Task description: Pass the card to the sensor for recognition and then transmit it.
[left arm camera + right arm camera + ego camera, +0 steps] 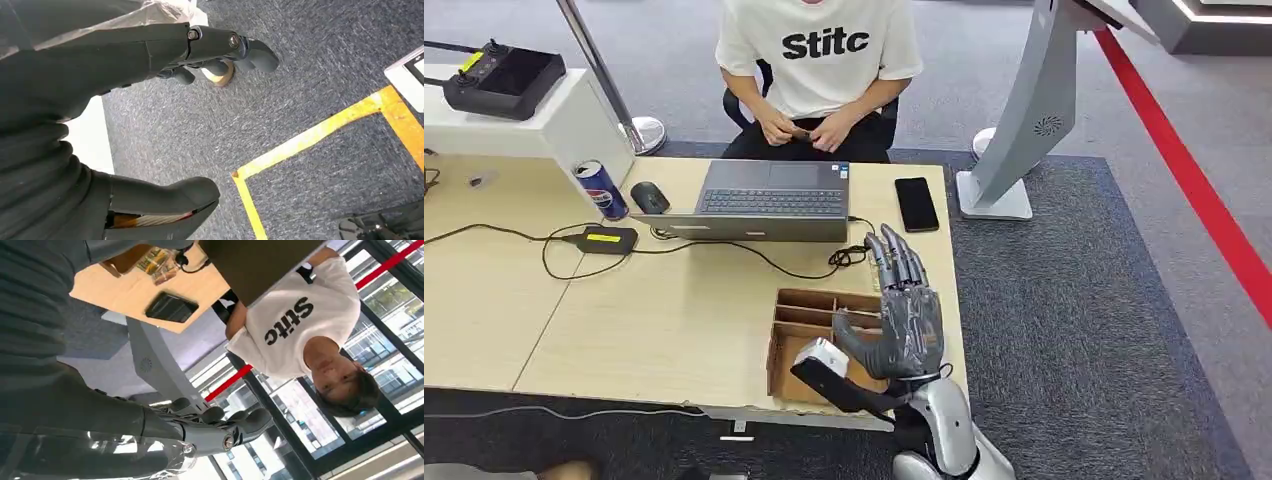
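while the right hand (902, 315) hangs raised over the near right corner of the surface (674, 320), its fingers are stretched out and apart, holding nothing. just below it sits a cardboard organizer box (809, 330) with dividers, and the whitish piece (824, 352) right by the thumb is the wrist camera, and nothing is pinched in the hand.

down at the left hand (165, 120), the wrist view looks at blue-grey carpet (310, 100) with a yellow tape line (310, 137); fingers spread, thumb apart, nothing gripped.

on the light wood surface: an open laptop (769, 200) near the far edge, a black phone (916, 203) to its right, a black mouse (649, 197) and a pepsi can (601, 188) to its left, a black power adapter (604, 240) with a yellow label and cables trailing off it. a person in a white t-shirt (819, 50) sits across, hands together in the lap. a grey kiosk stand (1024, 130) rises on the carpet to the right, a red floor stripe (1194, 190) beyond it. a black controller (502, 78) rests on a white ledge at far left.
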